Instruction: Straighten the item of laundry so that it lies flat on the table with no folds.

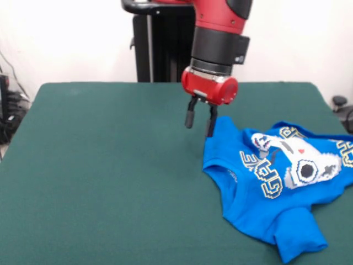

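Note:
The bright blue T-shirt point(259, 210) lies on the right side of the dark green table point(105, 171), print side up, with white-and-yellow lettering and a white controller print. It is rumpled; one sleeve sticks out toward the front edge and its right part runs out of the picture. The red and black arm comes down from above. My gripper point(199, 130) hangs above the table at the shirt's left upper corner. Its two dark fingers stand apart, and the finger on the picture's right is above the shirt's edge. Nothing is held between them.
The robot's black pedestal point(157, 41) stands behind the table's far edge. Dark equipment and cables show past the table's left edge point(8, 105), and a dark object past its right edge point(343, 107).

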